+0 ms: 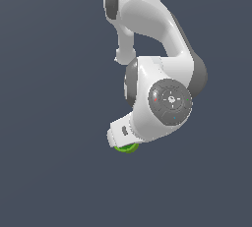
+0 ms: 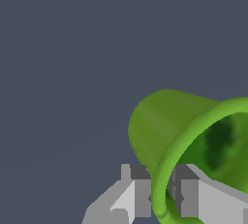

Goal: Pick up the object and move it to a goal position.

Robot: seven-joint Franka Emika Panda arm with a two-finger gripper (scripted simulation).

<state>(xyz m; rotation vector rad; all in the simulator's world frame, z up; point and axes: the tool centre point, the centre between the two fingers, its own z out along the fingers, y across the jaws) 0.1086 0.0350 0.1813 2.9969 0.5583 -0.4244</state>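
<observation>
Arm: white jointed Panda robot arm with dark grey joints (image 1: pixel 162 69), entering the exterior view at 12 o'clock and folding down to mid-frame; a round grey end cap faces the camera.

End effector: white-and-grey two-finger end effector (image 2: pixel 162 194), seen close in the wrist view. One finger (image 2: pixel 138 191) stands outside the cup wall, the other (image 2: pixel 186 196) sits inside the cup's mouth, so the rim section lies between them. In the exterior view the hand (image 1: pixel 123 132) is at 7 o'clock from the round end cap, its fingers hidden from above.

End effector state: clenched on the cup's wall at the rim; contact on both sides appears likely, with only the fingers' bases cut off by the frame edge.

Object: small bright green tapered plastic cup with a thin rim lip (image 2: pixel 164 126). In the wrist view it lies tilted, its open mouth turned toward the camera at about 4 o'clock, its narrower closed base toward 10 o'clock. The darker green interior shows through the mouth.

Object location, exterior view: only a green sliver (image 1: pixel 126 148) shows, directly under the hand, at 6 o'clock from it and just below frame centre.

Surroundings: plain dark slate-blue backdrop (image 1: pixel 49 123) fills both views; whether the cup touches a surface cannot be told.
</observation>
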